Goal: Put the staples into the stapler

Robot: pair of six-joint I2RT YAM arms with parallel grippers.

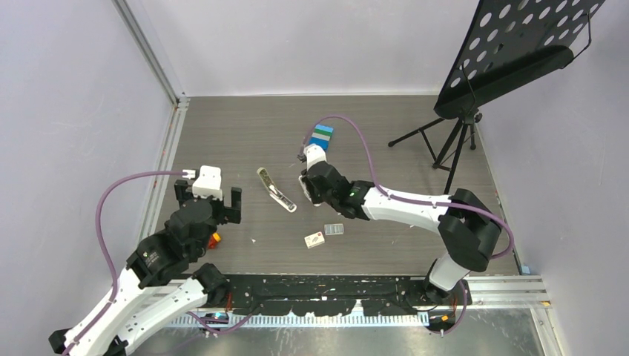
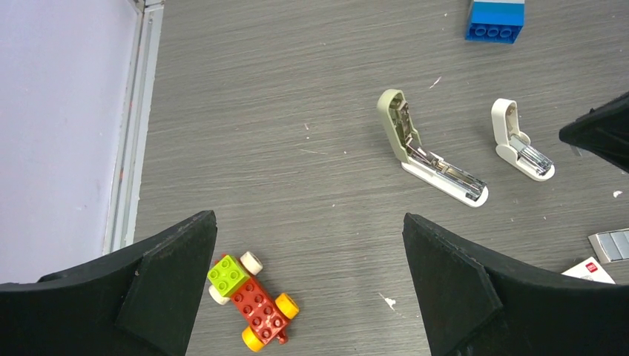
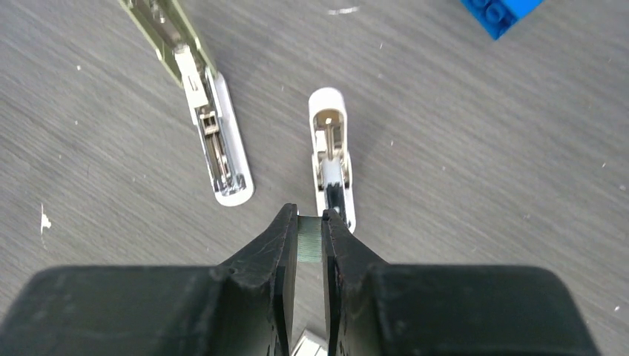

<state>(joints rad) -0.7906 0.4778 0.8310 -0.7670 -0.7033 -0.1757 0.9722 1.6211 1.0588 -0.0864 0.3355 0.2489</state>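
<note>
- Right end effector (image 3: 310, 219) was nearly shut, pads pinching a thin grey-green strip (image 3: 310, 241), prob. staples. It hung low, just near of the stubby white stapler (image 3: 331, 148).
- Left end effector (image 2: 308, 222) was wide open and empty, at near left.
- Other stapler lay hinged open on the tabletop (image 1: 222, 133), channel up, just left of the white one, untouched.
- Staples box (image 1: 314, 239) + insert (image 1: 334, 229) lay near-right of the stapler.
- Step, my guess: seat the strip. Should stay at the white stapler, align strip w/ channel lengthwise, lower flat, release only once seated. Avoid the other stapler.
</note>
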